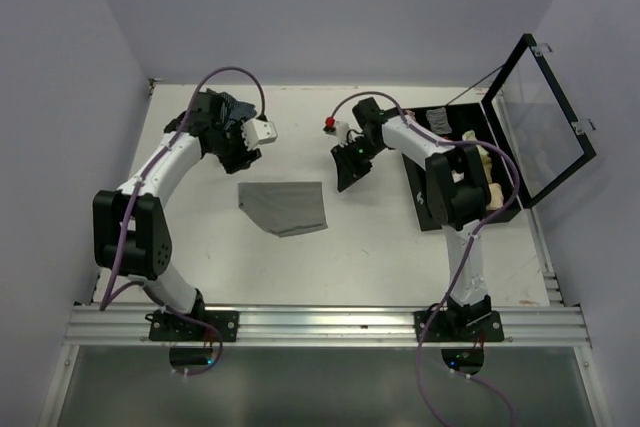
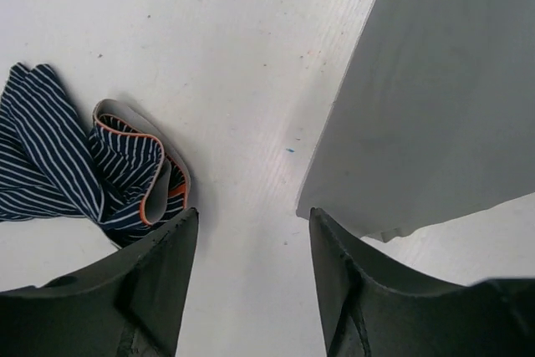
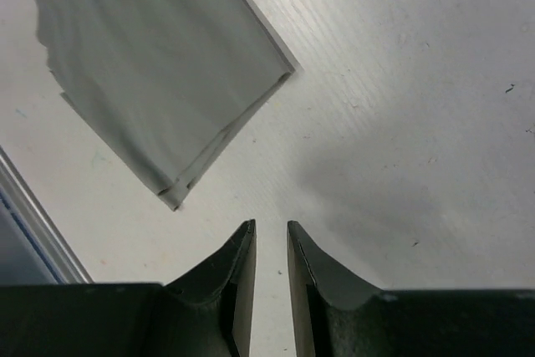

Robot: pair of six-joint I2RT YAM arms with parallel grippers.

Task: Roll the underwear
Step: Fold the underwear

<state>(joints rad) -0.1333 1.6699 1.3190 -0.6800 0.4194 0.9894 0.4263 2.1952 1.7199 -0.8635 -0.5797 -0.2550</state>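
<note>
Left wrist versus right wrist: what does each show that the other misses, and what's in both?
Left wrist only: striped navy underwear with orange trim, crumpled beside the left gripper, whose jaws stand well apart and empty. Right wrist only: the right gripper, jaws barely parted and empty, plus a pale strip at the frame's lower left. Both: the flat grey underwear and the white table.

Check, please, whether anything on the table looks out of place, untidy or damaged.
The navy striped garment lies crumpled in a heap at the far left, whereas the grey underwear lies flat and neat in the middle. Nothing looks spilled or damaged.
</note>
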